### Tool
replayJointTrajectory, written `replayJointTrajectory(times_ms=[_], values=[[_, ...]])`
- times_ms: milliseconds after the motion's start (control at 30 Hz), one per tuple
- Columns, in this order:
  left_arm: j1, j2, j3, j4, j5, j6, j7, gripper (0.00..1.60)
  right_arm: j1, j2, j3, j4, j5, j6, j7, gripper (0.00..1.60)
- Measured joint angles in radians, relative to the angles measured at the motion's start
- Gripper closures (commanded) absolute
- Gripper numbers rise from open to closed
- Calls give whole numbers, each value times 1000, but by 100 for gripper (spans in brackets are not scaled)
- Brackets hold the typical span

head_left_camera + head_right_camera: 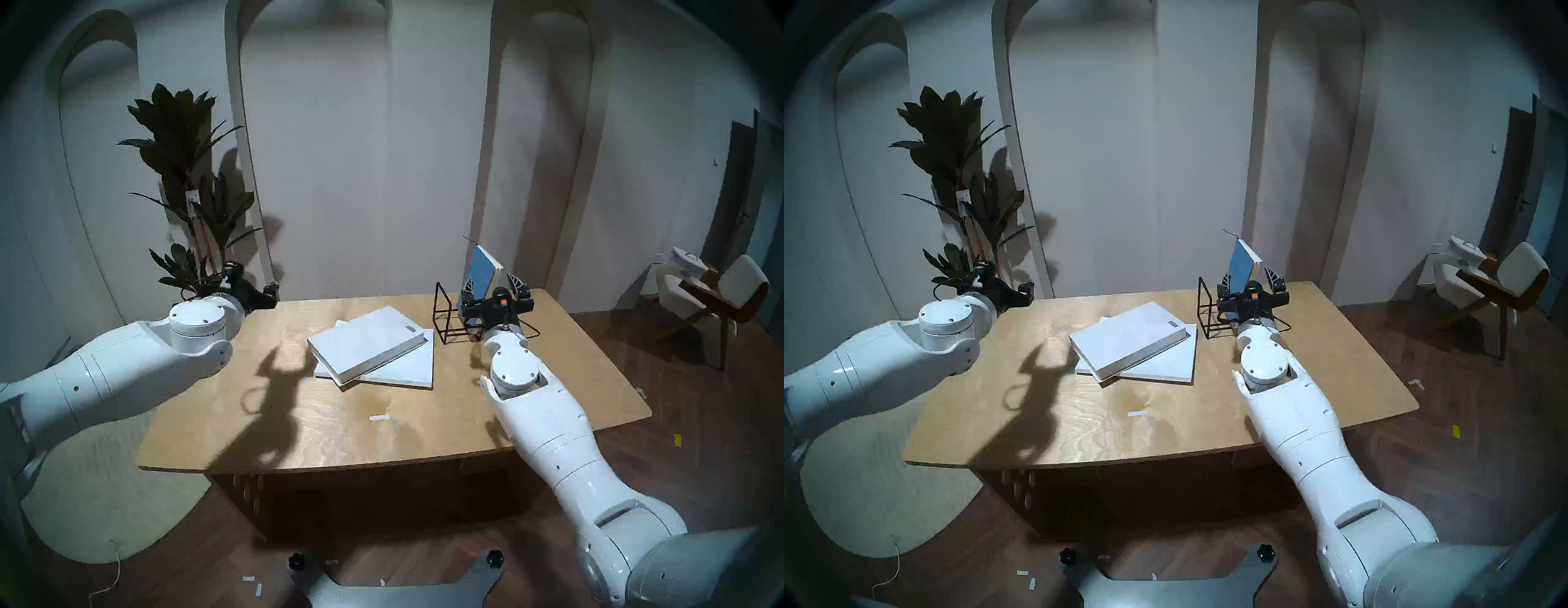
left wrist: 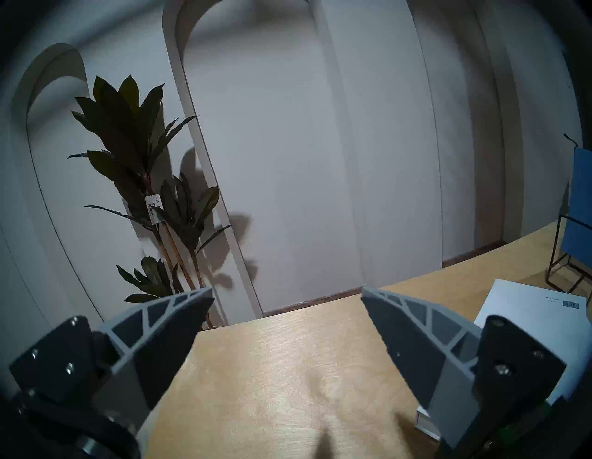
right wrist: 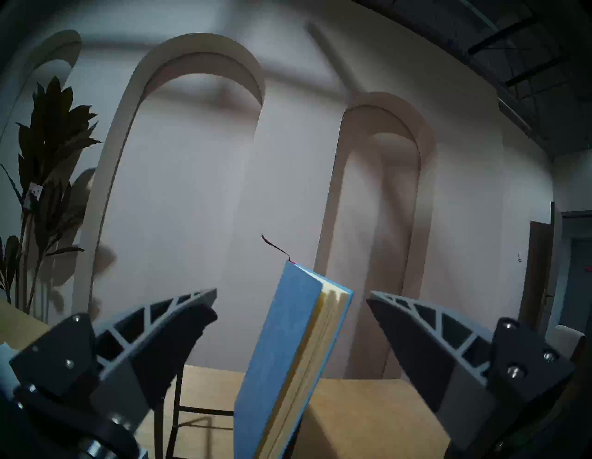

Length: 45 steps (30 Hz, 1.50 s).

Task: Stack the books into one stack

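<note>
Two white books lie mid-table (image 1: 382, 441): the thick white hardcover (image 1: 365, 346) rests skewed on the thin white booklet (image 1: 413, 369). Farther back on the right, the right gripper (image 1: 492, 284) stands wide, its fingers on either side of the blue notebook (image 1: 481, 271) without touching it; the notebook stands tilted in the black wire rack (image 1: 445, 314). At the table's far left corner, the left gripper (image 2: 288, 293) gapes wide over bare wood.

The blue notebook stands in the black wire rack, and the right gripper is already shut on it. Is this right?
Not quite. The blue notebook does stand in the black wire rack, but the right gripper is open, its fingers apart on both sides of it. The right wrist view shows this.
</note>
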Motion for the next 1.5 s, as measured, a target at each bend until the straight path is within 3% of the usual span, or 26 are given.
replayJointTrajectory(times_ms=[267,567,967,1500], values=[[0,0,0,0,0,0,2,0,7,81,3,-14,81,31,143,0],[0,0,0,0,0,0,3,0,33,155,-25,69,124,3,288,0],[-1,0,0,0,0,0,3,0,67,176,-15,140,130,-48,344,0],[-1,0,0,0,0,0,3,0,187,157,-19,355,144,-101,451,0]])
